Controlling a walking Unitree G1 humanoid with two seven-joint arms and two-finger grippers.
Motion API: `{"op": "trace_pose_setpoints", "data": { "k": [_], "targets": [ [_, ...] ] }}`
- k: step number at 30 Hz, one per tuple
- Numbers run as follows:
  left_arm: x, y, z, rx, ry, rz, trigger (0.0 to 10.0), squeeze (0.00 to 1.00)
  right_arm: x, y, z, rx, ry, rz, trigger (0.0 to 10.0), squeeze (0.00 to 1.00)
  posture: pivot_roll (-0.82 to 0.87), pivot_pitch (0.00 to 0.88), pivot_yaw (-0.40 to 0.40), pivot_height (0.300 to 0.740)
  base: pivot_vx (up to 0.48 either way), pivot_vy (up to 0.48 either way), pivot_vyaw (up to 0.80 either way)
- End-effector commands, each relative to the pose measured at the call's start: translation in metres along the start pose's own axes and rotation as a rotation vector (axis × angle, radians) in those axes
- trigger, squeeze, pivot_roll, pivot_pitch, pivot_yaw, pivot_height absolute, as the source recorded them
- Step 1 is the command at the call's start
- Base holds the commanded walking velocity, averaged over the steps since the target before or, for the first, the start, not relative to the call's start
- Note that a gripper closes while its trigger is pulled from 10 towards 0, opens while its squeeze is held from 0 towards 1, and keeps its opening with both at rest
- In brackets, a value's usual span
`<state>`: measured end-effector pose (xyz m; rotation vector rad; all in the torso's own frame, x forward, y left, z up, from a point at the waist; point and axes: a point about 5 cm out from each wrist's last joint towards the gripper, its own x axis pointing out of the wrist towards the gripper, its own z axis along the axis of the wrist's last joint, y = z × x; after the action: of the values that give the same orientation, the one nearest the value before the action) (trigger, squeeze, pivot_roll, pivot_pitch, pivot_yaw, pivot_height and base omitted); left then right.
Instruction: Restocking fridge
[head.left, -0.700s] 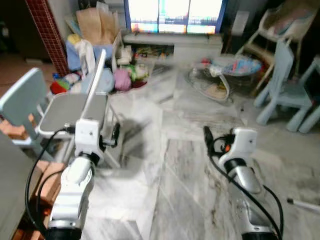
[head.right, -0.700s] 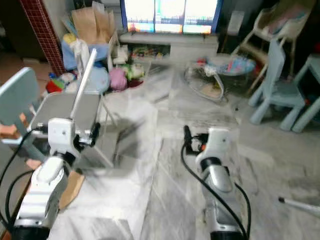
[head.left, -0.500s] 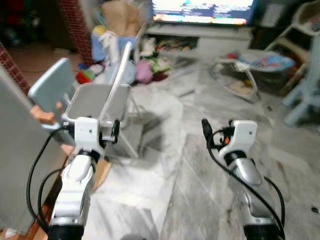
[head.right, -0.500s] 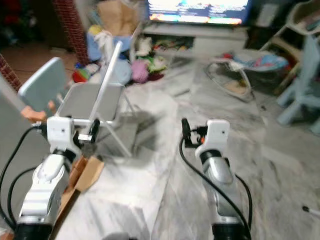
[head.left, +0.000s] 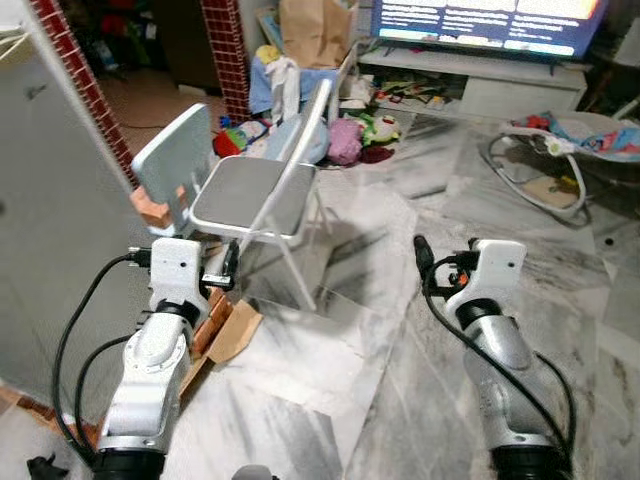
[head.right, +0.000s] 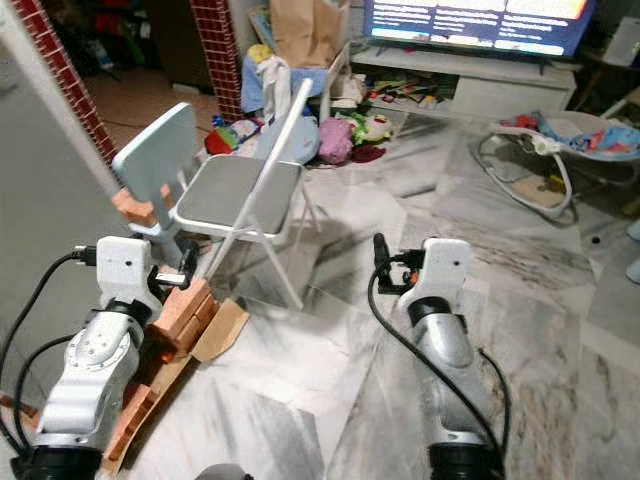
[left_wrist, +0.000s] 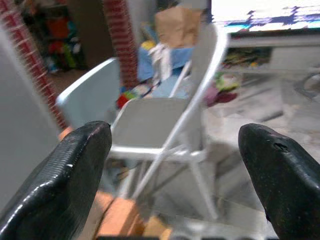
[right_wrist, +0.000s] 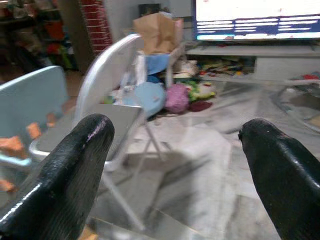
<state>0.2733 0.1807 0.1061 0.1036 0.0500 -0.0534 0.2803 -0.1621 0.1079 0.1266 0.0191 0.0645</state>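
You carry both the left end effector (left_wrist: 172, 175) and right end effector (right_wrist: 172, 175) spread and empty, presumably while walking past the folding chair (head.left: 258, 190) toward a fridge.

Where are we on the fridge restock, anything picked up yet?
Nothing looks done. Both grippers are open and empty: left gripper, right gripper, held out over the marble floor. Ahead stands a grey folding chair with a TV behind. I can't make out a fridge or groceries, so finding them and all stocking is left.
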Motion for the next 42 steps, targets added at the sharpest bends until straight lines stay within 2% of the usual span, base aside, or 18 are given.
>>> {"op": "trace_pose_setpoints", "data": {
  "k": [1, 8, 15, 20, 23, 25, 30, 34, 37, 40, 42],
  "targets": [
    [-0.001, 0.005, 0.000, 0.003, 0.013, 0.008, 10.0, 0.00, 0.001, 0.003, -0.001, 0.001, 0.008, 0.013, 10.0, 0.00, 0.06, 0.000, 0.038, 0.740, 0.000, 0.480, 0.00],
    [0.002, 0.001, 0.001, 0.006, 0.005, -0.022, 10.0, 0.00, 0.004, 0.000, -0.004, 0.005, 0.021, 0.001, 10.0, 0.00, 0.07, 0.000, 0.022, 0.740, 0.000, 0.480, 0.00],
    [0.003, 0.004, 0.001, 0.003, 0.007, -0.015, 10.0, 0.00, 0.011, 0.006, 0.006, -0.018, -0.006, 0.016, 10.0, 0.00, 0.05, 0.000, 0.024, 0.740, 0.000, 0.480, 0.00],
    [0.000, 0.002, 0.000, -0.008, 0.010, -0.017, 10.0, 0.00, 0.010, 0.006, 0.005, -0.022, -0.002, 0.019, 10.0, 0.00, 0.05, 0.000, 0.022, 0.740, 0.000, 0.480, 0.00],
    [-0.001, -0.002, 0.000, -0.020, -0.012, -0.013, 10.0, 0.00, 0.006, 0.001, 0.000, -0.015, 0.017, 0.004, 10.0, 0.00, 0.07, 0.000, -0.012, 0.740, 0.000, 0.427, 0.00],
    [-0.001, -0.002, 0.001, -0.002, -0.014, -0.006, 10.0, 0.00, 0.005, -0.002, -0.002, -0.016, 0.028, -0.002, 10.0, 0.00, 0.08, 0.000, -0.030, 0.740, 0.000, 0.000, 0.00],
    [-0.009, 0.001, 0.000, -0.020, -0.013, 0.052, 10.0, 0.00, 0.007, 0.000, -0.006, -0.036, 0.064, 0.050, 10.0, 0.00, 0.11, 0.000, -0.090, 0.740, 0.000, 0.000, 0.00],
    [-0.012, 0.001, -0.002, -0.019, -0.004, 0.051, 10.0, 0.00, 0.009, 0.001, -0.005, -0.036, 0.062, 0.057, 10.0, 0.00, 0.11, 0.000, -0.084, 0.740, 0.000, 0.176, 0.00],
    [-0.015, 0.000, -0.005, -0.010, 0.011, 0.036, 10.0, 0.00, 0.011, 0.002, -0.003, -0.034, 0.055, 0.056, 10.0, 0.00, 0.11, 0.000, -0.066, 0.740, 0.000, 0.480, 0.00],
    [-0.018, -0.005, -0.006, 0.043, 0.021, -0.064, 10.0, 0.00, 0.010, -0.002, -0.004, -0.035, 0.049, 0.017, 10.0, 0.00, 0.10, 0.000, -0.038, 0.740, 0.000, 0.480, 0.00],
    [-0.018, -0.006, -0.006, 0.048, 0.021, -0.071, 10.0, 0.00, 0.010, -0.002, -0.004, -0.035, 0.049, 0.013, 10.0, 0.00, 0.10, 0.000, -0.038, 0.740, 0.000, 0.480, 0.00]
  ]
}}
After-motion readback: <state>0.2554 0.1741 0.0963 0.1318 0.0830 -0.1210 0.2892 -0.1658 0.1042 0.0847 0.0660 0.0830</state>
